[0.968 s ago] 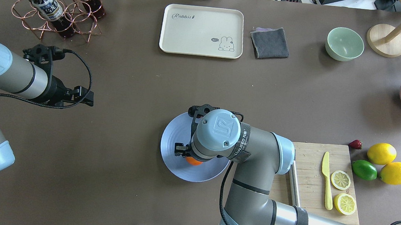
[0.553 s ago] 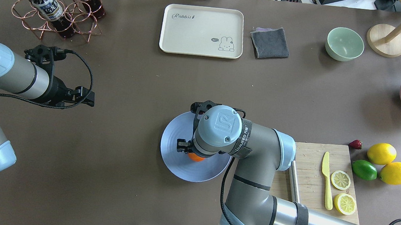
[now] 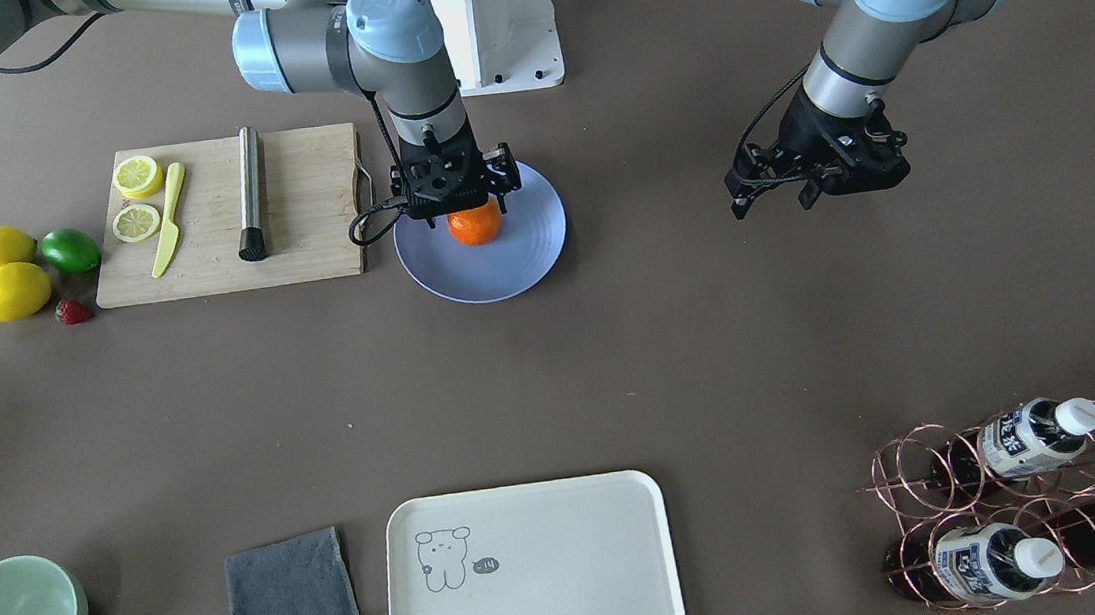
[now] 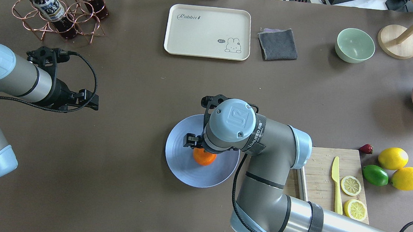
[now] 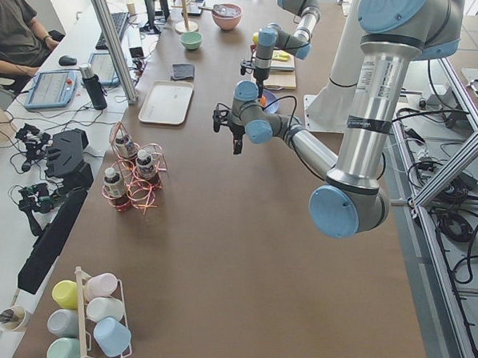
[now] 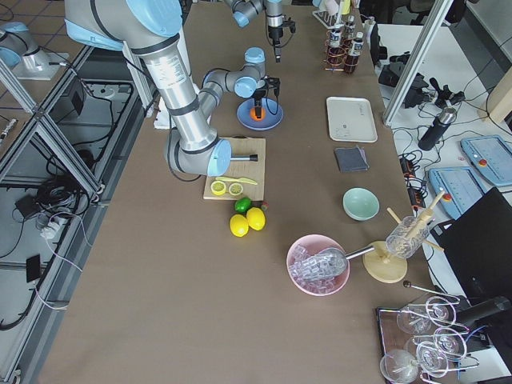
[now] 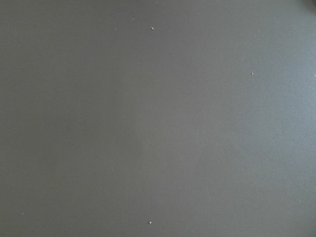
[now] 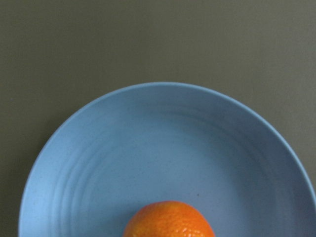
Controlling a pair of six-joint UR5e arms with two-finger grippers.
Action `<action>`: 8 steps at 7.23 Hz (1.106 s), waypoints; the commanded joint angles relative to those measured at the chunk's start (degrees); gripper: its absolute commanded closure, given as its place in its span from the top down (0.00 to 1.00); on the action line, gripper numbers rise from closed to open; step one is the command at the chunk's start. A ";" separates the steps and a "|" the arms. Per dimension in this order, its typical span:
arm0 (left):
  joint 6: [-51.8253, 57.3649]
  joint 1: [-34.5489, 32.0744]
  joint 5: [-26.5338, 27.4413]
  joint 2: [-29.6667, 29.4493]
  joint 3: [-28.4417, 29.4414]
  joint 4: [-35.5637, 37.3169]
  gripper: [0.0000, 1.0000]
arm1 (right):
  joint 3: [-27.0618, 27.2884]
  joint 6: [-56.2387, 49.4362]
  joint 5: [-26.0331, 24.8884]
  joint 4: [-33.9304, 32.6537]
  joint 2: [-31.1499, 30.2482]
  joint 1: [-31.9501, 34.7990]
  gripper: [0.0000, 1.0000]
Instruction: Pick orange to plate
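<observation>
The orange [image 3: 475, 226] rests on the light-blue plate [image 3: 522, 250], a little toward the robot's side of its middle. It also shows as the orange [image 4: 204, 157] on the plate [image 4: 178, 158] from overhead, and at the bottom edge of the right wrist view as the orange [image 8: 169, 220]. My right gripper [image 3: 459, 205] hangs just above the fruit, open, with the fruit left free below it. My left gripper [image 3: 803, 190] hovers open and empty over bare table, well off to the side of the plate.
A wooden cutting board [image 4: 320, 178] with a yellow knife and lemon slices lies beside the plate. Two lemons [image 4: 393, 157], a lime [image 4: 375, 175] and a strawberry lie past it. A cream tray [image 4: 208, 32], grey cloth, green bowl [image 4: 354, 45] and bottle rack [image 4: 57, 5] line the far side.
My right arm has lifted and drawn away from the robot's side, uncovering more of the orange, which stays on the plate. The left arm has barely shifted.
</observation>
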 commanded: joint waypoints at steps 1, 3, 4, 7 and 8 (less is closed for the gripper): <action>6.23 -2.44 -0.59 1.16 0.84 0.56 0.97 | 7.32 -7.91 6.35 -7.78 -2.85 8.96 1.00; 19.21 -12.06 -8.03 7.55 0.49 0.74 0.97 | 11.66 -23.00 16.02 -7.90 -12.58 21.78 1.00; 28.77 -16.82 -12.24 11.24 0.40 0.48 0.97 | 11.41 -33.36 21.11 -7.99 -17.33 28.63 1.00; 50.33 -32.74 -23.18 23.01 1.98 0.65 0.97 | 8.69 -61.69 30.36 -7.82 -33.06 46.40 1.00; 52.75 -35.82 -22.92 26.36 2.77 0.65 0.97 | 7.98 -68.38 30.65 -7.73 -37.99 50.46 1.00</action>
